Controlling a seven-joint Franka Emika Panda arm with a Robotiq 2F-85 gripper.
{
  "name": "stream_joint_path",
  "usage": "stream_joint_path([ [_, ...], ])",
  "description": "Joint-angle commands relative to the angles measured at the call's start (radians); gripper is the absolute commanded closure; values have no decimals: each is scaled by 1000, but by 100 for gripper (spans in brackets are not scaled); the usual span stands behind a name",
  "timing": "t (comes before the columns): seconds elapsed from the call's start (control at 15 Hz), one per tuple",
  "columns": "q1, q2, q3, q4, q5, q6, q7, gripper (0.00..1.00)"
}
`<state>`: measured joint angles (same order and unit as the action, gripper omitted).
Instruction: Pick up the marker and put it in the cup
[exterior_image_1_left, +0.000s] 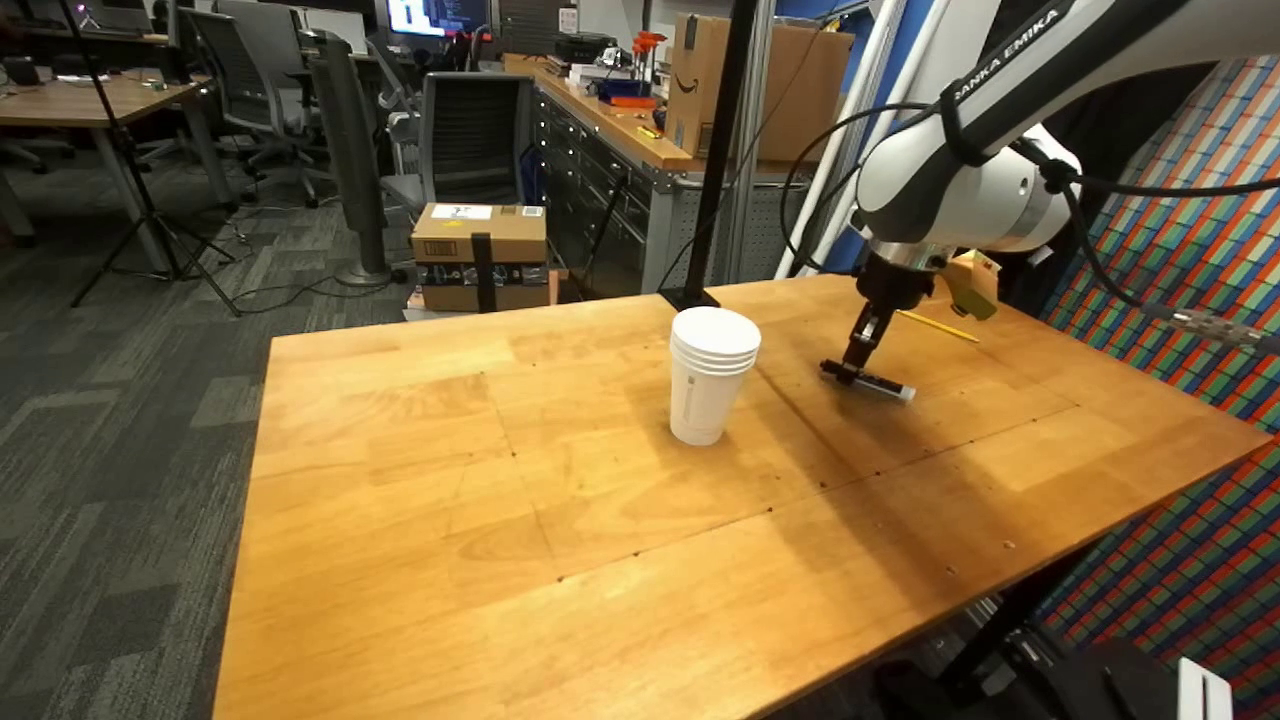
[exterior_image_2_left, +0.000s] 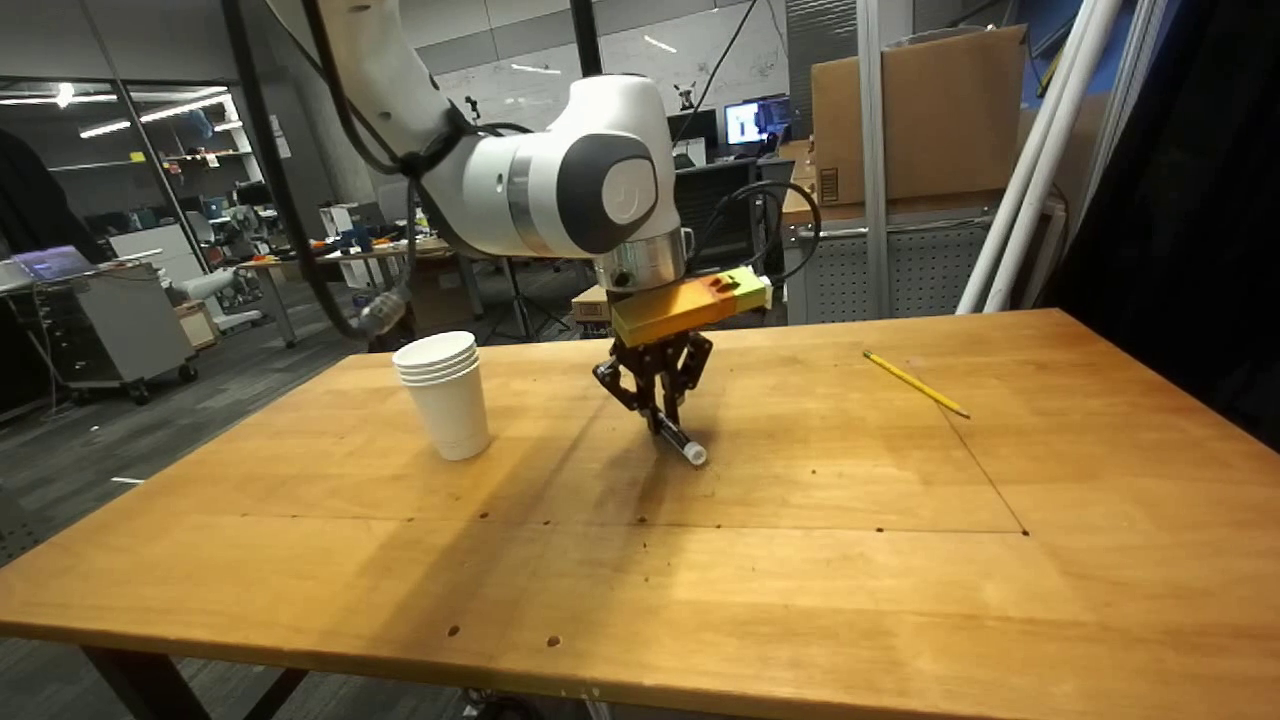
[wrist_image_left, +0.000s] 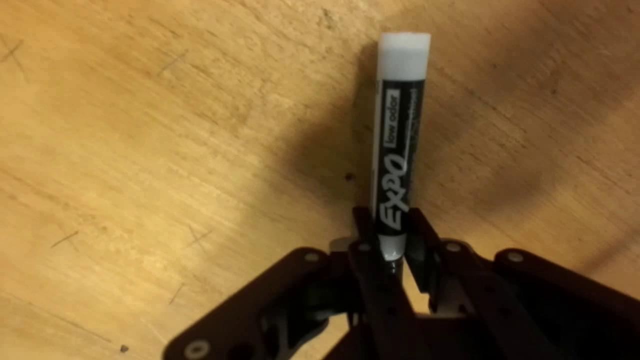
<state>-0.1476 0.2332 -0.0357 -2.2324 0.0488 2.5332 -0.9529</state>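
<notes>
The marker (wrist_image_left: 400, 125) is black with EXPO lettering and a white end. My gripper (wrist_image_left: 389, 225) is shut on it near its dark cap end, with a finger against each side. The white end points away from the gripper in the wrist view. In both exterior views the marker (exterior_image_1_left: 885, 384) (exterior_image_2_left: 682, 440) lies nearly level under the fingers, at or just above the table; I cannot tell whether it touches. The white paper cup (exterior_image_1_left: 705, 395) stands upright, apart from the gripper; its several rims show nested cups. It also shows in an exterior view (exterior_image_2_left: 450, 412). Its inside is hidden.
A yellow pencil (exterior_image_2_left: 915, 384) lies on the wooden table (exterior_image_2_left: 760, 600), on the far side of the gripper from the cup. It also shows behind the gripper in an exterior view (exterior_image_1_left: 938, 325). A black post (exterior_image_1_left: 722, 170) stands at the table's back edge behind the cup.
</notes>
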Motion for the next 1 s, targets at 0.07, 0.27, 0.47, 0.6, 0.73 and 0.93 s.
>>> stream_joint_path([
  [0.07, 37, -121, 14, -3, -66, -70, 70, 96],
  [0.27, 68, -193, 20, 4, -107, -102, 112, 96],
  [0.47, 97, -264, 26, 14, -142, -117, 161, 96],
  [0.6, 115, -309, 32, 19, -152, -122, 206, 96],
  [0.73, 133, -351, 36, 18, -132, -128, 238, 95],
  [0.93, 163, -403, 45, 19, -123, -138, 293, 95],
])
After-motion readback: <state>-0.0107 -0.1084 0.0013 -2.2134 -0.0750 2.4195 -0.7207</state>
